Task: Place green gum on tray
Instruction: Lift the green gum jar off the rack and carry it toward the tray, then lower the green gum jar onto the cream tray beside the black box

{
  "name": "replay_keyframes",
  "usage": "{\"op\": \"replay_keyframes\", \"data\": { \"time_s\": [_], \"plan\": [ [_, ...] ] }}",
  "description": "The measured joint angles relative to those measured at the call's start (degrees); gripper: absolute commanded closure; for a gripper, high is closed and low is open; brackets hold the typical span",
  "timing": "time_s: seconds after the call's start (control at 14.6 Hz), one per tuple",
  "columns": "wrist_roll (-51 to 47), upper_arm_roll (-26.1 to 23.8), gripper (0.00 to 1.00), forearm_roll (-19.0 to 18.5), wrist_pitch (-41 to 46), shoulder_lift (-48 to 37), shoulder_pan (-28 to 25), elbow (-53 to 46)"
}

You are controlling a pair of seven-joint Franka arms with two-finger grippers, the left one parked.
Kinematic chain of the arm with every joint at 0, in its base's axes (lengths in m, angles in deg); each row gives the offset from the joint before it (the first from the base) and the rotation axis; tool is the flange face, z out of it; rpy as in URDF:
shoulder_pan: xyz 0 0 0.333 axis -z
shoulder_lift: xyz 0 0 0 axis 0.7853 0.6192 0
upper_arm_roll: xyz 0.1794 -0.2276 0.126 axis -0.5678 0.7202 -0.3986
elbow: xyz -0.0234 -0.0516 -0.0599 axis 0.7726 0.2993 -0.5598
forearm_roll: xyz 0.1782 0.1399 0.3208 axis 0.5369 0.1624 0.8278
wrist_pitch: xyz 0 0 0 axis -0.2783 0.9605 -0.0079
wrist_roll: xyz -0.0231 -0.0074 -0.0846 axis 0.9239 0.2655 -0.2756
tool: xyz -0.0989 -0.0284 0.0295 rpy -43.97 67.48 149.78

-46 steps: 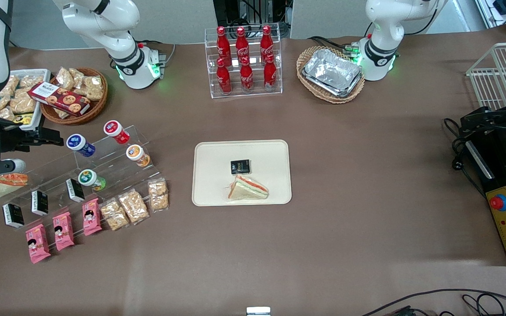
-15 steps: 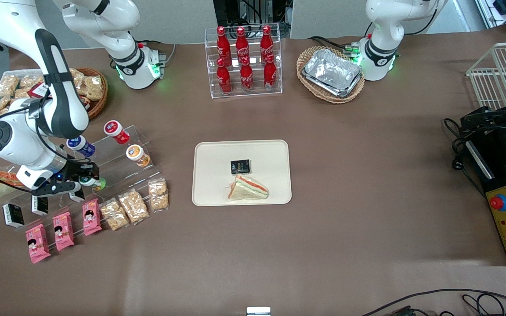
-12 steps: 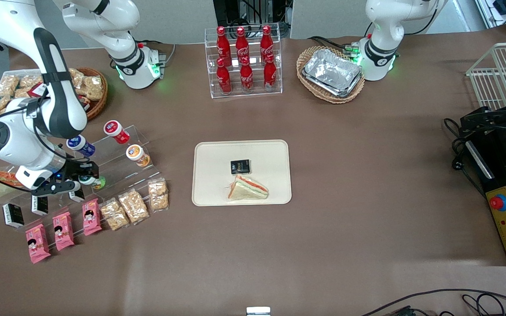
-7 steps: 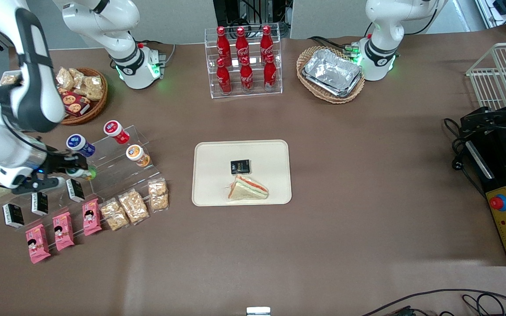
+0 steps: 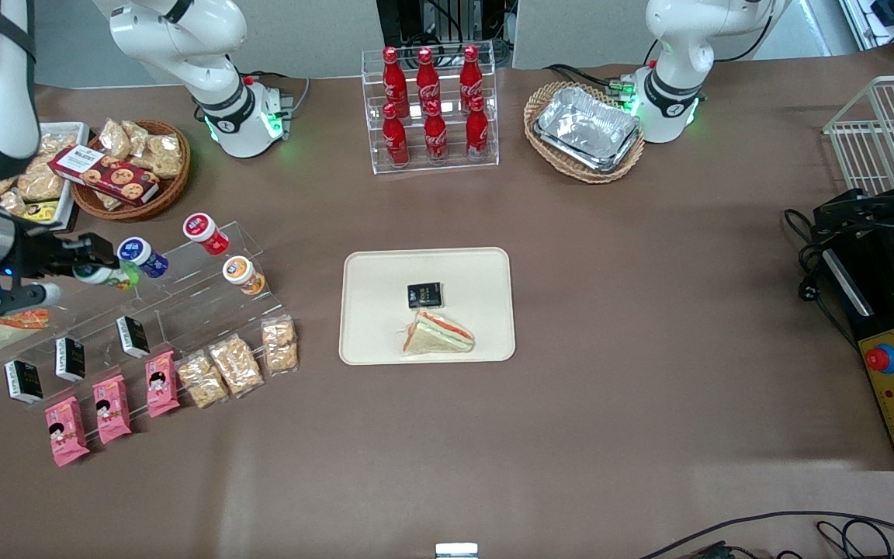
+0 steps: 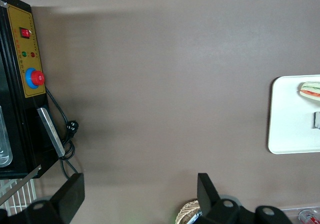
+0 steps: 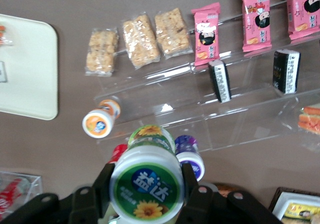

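My right gripper [image 5: 102, 272] is shut on the green gum [image 5: 109, 275], a small canister with a green-and-white lid, and holds it in the air above the clear acrylic step rack [image 5: 183, 299], close to the blue-lidded canister [image 5: 139, 255]. In the right wrist view the gum's lid [image 7: 148, 186] sits between the two black fingers [image 7: 106, 181] of the gripper [image 7: 148, 184]. The cream tray [image 5: 385, 341] lies mid-table, toward the parked arm's end from the gripper. A sandwich wedge [image 5: 439, 333] and a small black packet [image 5: 424, 294] lie on it. The tray's corner shows in the right wrist view [image 7: 30, 83].
The rack also holds red-lidded [image 5: 203, 231] and orange-lidded [image 5: 241, 274] canisters and black packets [image 5: 133, 336]. Pink snack packs [image 5: 112, 407] and cracker bags [image 5: 236, 363] lie nearer the camera. A wicker basket of snacks [image 5: 133, 167], a cola bottle rack [image 5: 431, 109] and a foil-tray basket [image 5: 585, 130] stand farther off.
The gripper came down on the green gum at the rack's middle step, shut on it, and has lifted it up and away toward the working arm's end of the table.
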Motion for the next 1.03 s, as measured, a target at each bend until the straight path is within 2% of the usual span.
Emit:
{"op": "replay_keyframes", "data": {
  "time_s": [0.27, 0.41, 0.69, 1.03],
  "plan": [
    [-13.7, -0.5, 0.61, 2.1, 1.2, 0.8, -8.8, -0.7],
    [-20.6, -0.8, 0.61, 3.4, -1.6, 2.0, -14.1, 0.7],
    [-31.7, -0.9, 0.61, 4.0, -17.3, 3.2, -22.9, 10.9],
    [-39.5, -0.9, 0.61, 4.1, -38.4, 4.6, -31.4, 25.4]
  ]
}}
